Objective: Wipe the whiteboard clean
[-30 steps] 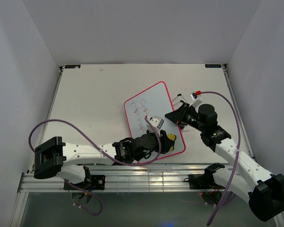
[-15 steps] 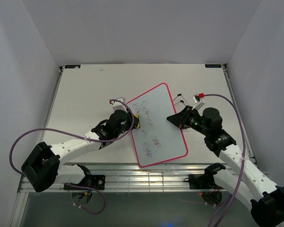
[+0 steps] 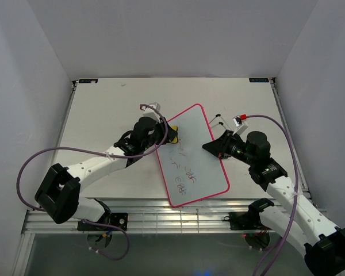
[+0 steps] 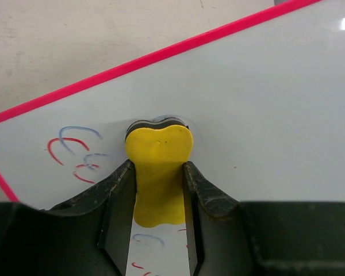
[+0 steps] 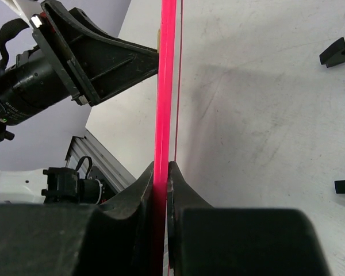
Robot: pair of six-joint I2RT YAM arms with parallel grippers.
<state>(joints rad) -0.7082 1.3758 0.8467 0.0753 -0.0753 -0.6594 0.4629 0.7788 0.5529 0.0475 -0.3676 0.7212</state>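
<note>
The whiteboard (image 3: 195, 152), glossy white with a pink-red frame, is held slantwise above the table. Faint red and blue writing (image 3: 187, 175) covers its near half. My left gripper (image 3: 170, 137) is shut on a small yellow sponge (image 3: 173, 139) at the board's far left corner. In the left wrist view the sponge (image 4: 159, 164) is pressed on the whiteboard (image 4: 253, 98) between the gripper (image 4: 158, 172) fingers, with pen strokes (image 4: 75, 149) to its left. My right gripper (image 3: 211, 146) is shut on the board's right edge. The right wrist view shows that gripper (image 5: 161, 172) clamped on the pink frame (image 5: 164, 86).
Two small black pieces (image 3: 217, 119) lie on the table beyond the board's far right corner; the right wrist view shows them as black pieces (image 5: 338, 50) on the tabletop. White walls enclose the table on three sides. A metal rail (image 3: 178, 218) runs along the near edge.
The left gripper has carried the sponge from the board's near end to its far left corner. Most of the writing in the far half is gone. The board has hardly moved in the right gripper's hold.
</note>
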